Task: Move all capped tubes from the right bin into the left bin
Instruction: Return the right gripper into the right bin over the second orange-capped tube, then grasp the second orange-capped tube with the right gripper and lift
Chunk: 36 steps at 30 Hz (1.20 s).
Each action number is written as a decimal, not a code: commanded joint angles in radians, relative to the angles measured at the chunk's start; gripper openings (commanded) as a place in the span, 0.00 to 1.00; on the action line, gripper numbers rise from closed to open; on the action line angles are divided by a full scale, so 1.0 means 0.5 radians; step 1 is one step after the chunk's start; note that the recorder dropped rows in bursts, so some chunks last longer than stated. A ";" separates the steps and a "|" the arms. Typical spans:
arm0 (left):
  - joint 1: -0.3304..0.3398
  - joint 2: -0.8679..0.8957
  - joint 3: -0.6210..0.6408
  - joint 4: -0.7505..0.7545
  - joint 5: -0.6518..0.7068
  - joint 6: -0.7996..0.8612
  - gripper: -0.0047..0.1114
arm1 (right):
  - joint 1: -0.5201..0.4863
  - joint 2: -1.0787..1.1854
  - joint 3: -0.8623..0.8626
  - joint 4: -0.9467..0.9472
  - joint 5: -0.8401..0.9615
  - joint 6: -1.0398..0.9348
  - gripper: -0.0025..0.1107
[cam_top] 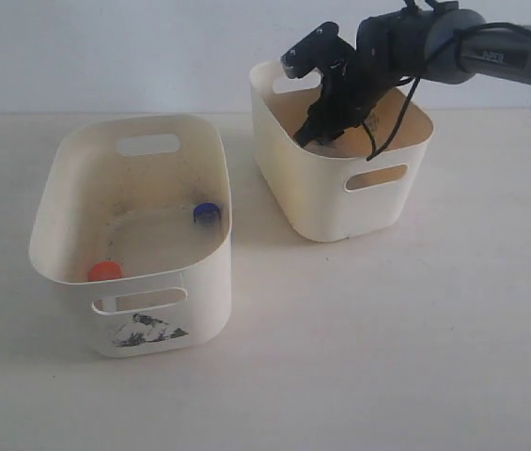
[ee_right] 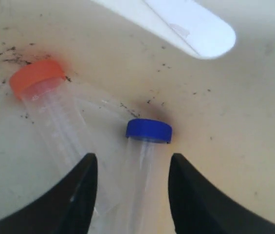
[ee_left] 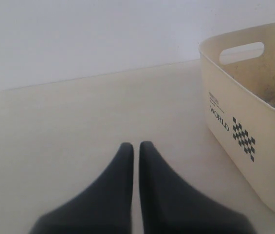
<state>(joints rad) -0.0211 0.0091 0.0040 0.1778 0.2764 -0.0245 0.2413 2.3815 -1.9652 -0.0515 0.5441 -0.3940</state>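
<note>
Inside the smaller right bin (cam_top: pixel 312 197) at the back right, my right gripper (cam_top: pixel 314 132) reaches down from above. Two capped tubes lie on that bin's speckled floor: a blue-capped one (ee_right: pixel 148 130) and an orange-capped one (ee_right: pixel 35 78). My right gripper (ee_right: pixel 133 158) is open, and the blue-capped tube's clear body runs between its fingers without touching them. The larger left bin (cam_top: pixel 204 291) holds an orange-capped tube (cam_top: pixel 105 271) and a blue-capped tube (cam_top: pixel 206 213). My left gripper (ee_left: pixel 133 144) is shut and empty over bare table beside the left bin (ee_left: pixel 234 97).
A torn black mark (cam_top: pixel 148 331) sits under the left bin's front slot. Its long side carries printed text and a checker mark (ee_left: pixel 243 138). A pale wall stands close behind both bins. The right arm (cam_top: pixel 491 52) comes in from the upper right.
</note>
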 commanded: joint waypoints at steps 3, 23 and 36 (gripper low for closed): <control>0.002 -0.004 -0.008 -0.002 -0.031 -0.023 0.08 | 0.001 0.026 -0.002 0.053 0.061 -0.021 0.42; 0.002 -0.004 -0.008 -0.002 -0.031 -0.023 0.08 | 0.044 -0.173 -0.002 0.103 0.282 -0.019 0.42; 0.002 -0.004 -0.008 -0.002 -0.031 -0.023 0.08 | 0.118 -0.030 -0.002 0.170 0.138 -0.131 0.42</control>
<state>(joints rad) -0.0211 0.0091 0.0040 0.1778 0.2764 -0.0245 0.3006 2.3552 -1.9651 0.0339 0.6347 -0.4444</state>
